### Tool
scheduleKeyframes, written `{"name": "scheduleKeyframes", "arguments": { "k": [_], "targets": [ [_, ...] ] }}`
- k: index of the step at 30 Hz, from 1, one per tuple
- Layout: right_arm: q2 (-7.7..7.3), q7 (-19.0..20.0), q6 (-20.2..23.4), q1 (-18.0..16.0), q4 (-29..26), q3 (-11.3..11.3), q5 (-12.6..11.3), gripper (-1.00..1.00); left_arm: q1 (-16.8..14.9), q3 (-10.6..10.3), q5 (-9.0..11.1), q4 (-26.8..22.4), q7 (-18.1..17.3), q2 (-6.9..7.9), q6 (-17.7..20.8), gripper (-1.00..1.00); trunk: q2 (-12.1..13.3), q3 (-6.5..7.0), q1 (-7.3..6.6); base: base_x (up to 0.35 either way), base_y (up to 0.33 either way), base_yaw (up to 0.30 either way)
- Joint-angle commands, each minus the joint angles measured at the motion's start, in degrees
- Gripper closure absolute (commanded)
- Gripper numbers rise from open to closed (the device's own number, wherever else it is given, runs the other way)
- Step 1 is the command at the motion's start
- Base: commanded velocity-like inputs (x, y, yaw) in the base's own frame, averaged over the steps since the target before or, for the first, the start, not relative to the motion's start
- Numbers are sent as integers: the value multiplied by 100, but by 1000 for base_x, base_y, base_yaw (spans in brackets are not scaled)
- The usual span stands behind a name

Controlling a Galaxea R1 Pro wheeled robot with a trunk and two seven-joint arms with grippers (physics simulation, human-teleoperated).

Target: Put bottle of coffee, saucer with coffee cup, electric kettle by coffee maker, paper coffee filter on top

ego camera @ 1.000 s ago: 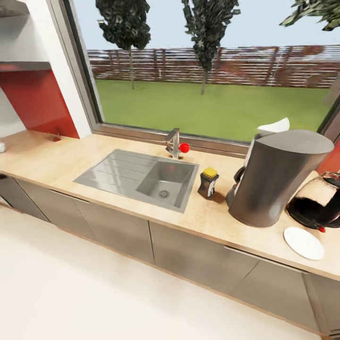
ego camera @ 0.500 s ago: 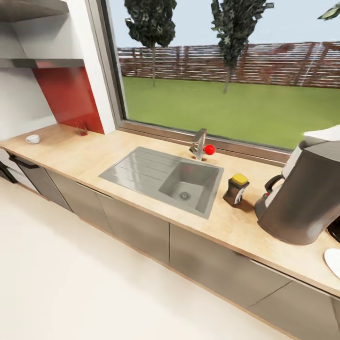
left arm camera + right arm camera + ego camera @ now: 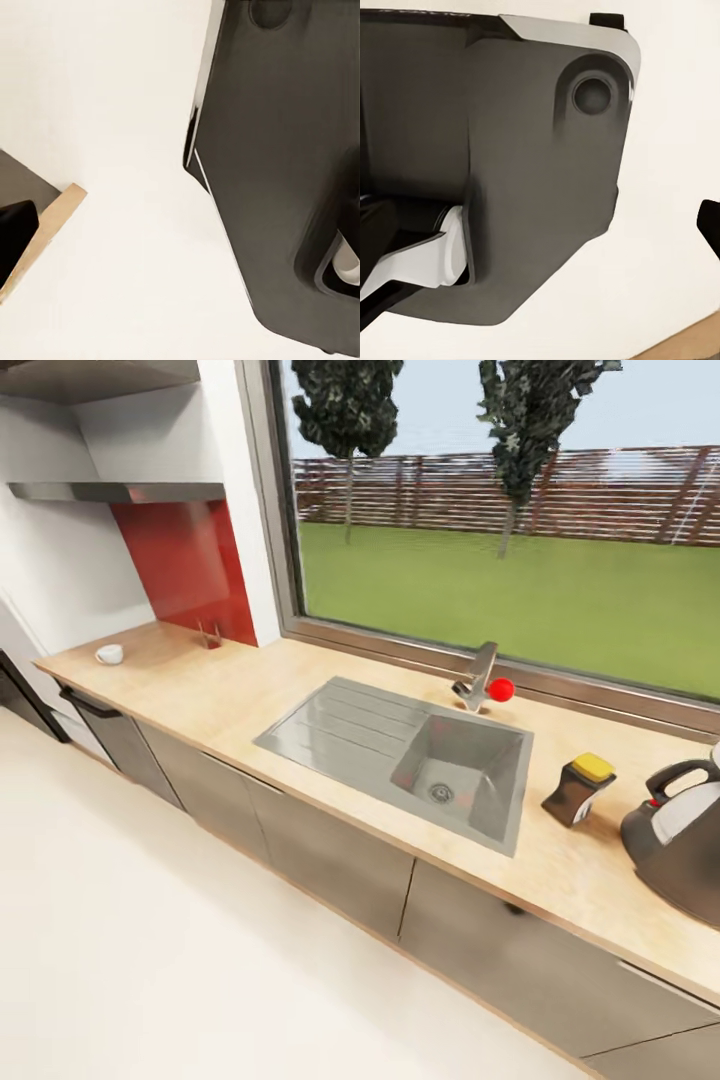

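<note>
Neither arm reaches into the head view. Each wrist camera looks down past the robot's dark body (image 3: 285, 172) at the pale floor (image 3: 120, 112). In the left wrist view a dark fingertip (image 3: 13, 229) sits at the frame's edge beside a strip of light wood (image 3: 45, 232); in the right wrist view another dark fingertip (image 3: 711, 221) shows at the frame's edge (too little of either pincer shows to tell whether it is open or closed).

The kitchen countertop (image 3: 230, 695) is a light beige wood-grain slab over glossy grey cabinets (image 3: 330, 850), running beneath a wide window (image 3: 500, 530). A grey sink (image 3: 400, 745) is set into the countertop's middle, with a tap bearing a red knob (image 3: 500, 688) at its back edge.

The bottle of coffee (image 3: 578, 790) stands upright on the countertop between the sink and the coffee maker (image 3: 680, 840), near both and touching neither. It is a squat dark brown jar with a yellow lid. The coffee maker shows partly, at the picture's right edge: a curved dark grey shell, a pale panel and a black handle.

The coffee cup (image 3: 109, 653), tiny and white, sits on the countertop's far left end, near the red wall panel (image 3: 185, 565) and well apart from the other things.
</note>
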Motion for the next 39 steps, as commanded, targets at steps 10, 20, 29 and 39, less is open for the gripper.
{"name": "scheduleKeyframes", "arguments": {
  "k": [10,20,29,39],
  "targets": [
    [-6,35,29,0,-14,13,21,-100,-4,-42,47,2,18,5,-13,-100,-9,42,4,163,296,222],
    [-11,45,30,0,-14,13,21,-100,-4,-33,55,3,19,0,-13,-100,-9,116,4,58,199,160],
    [-5,45,22,0,-14,13,21,-100,-4,-55,13,2,18,-24,-20,-100,-9,189,4,2,15,127],
    [-8,45,21,0,-14,13,21,-100,-4,-76,-23,2,18,-16,-16,-100,-9,272,4,0,0,118]
  ]
}}
